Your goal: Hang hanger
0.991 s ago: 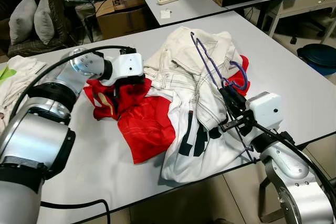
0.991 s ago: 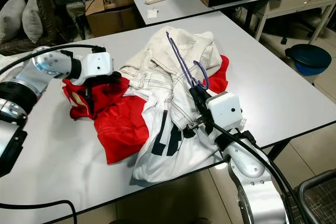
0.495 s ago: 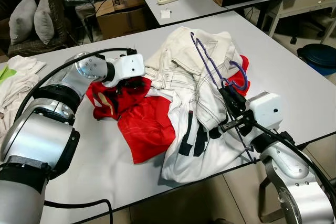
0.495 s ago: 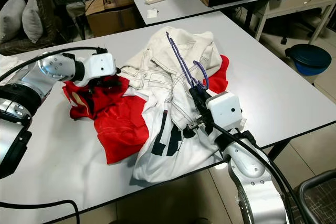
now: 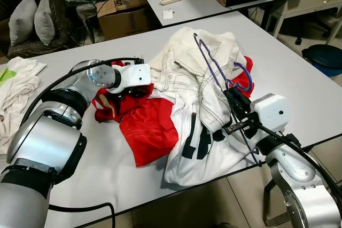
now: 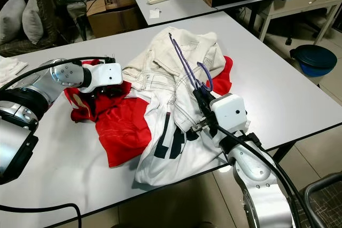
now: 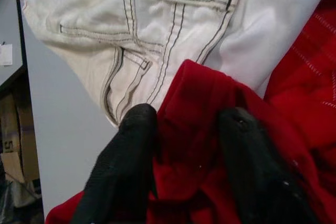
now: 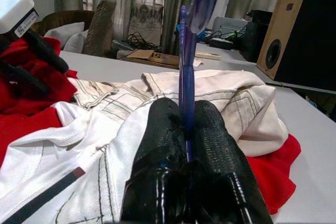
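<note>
Now my right gripper [image 8: 186, 116] is squeezed tight on the thin purple wire hanger [image 5: 216, 73], which sticks up over the crumpled white clothes [image 5: 195, 110] near the front edge of the grey table [image 5: 299, 73]. My left gripper [image 7: 186, 124] is pushed into the soft red cloth [image 5: 147, 124] beside the white pile, its fingers [image 7: 131, 145] a little apart with a fold of red between them.

We see a purple hanger [image 5: 219, 70] over cream trousers [image 5: 187, 62] with dark stitching, a white shirt [image 5: 200, 142] with black markings, and bright red cloth [image 5: 147, 126]. The surface [image 5: 299, 86] is pale grey. Our arms are silver, with black fingers [image 7: 123, 171].
</note>
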### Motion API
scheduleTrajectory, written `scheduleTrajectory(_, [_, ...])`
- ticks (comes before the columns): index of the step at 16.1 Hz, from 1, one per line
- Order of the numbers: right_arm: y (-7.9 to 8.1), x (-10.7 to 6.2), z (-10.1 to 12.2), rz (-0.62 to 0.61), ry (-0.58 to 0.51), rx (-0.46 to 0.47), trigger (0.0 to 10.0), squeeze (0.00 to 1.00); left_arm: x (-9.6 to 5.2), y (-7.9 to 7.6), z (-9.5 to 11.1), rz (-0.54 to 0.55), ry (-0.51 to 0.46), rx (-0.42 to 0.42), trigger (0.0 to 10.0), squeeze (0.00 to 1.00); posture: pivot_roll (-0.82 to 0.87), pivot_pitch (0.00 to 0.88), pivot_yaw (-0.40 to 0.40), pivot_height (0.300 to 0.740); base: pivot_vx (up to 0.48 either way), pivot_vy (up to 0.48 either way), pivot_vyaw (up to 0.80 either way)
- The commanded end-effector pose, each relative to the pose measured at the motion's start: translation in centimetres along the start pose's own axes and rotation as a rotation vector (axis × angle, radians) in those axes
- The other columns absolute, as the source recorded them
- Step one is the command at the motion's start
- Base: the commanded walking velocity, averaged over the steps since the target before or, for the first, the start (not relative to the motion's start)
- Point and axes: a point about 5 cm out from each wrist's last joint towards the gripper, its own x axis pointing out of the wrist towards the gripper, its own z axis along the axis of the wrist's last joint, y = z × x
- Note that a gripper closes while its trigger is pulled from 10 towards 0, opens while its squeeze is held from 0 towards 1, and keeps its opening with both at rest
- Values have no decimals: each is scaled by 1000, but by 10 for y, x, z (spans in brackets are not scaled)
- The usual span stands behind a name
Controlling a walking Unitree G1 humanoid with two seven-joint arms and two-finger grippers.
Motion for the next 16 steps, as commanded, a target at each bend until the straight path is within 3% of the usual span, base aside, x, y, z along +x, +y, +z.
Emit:
scheduleTrajectory(1, [2, -1, 4, 25, -11, 12, 10000, 0, -6, 5, -6, 14, 36, 4, 0, 0, -30, 0, 131, 740, 0, 0, 0])
scheduleTrajectory(8, [0, 2, 5, 33, -14, 6, 10000, 0, -12, -3, -25, -49, 123, -8, 0, 0, -24, 0, 113, 740, 0, 0, 0])
scheduleTrajectory(16, [-3, 6, 6, 40, -20, -3, 10000, 0, -18, -4, -33, -3, 79, -90, 0, 0, -21, 0, 105, 740, 0, 0, 0])
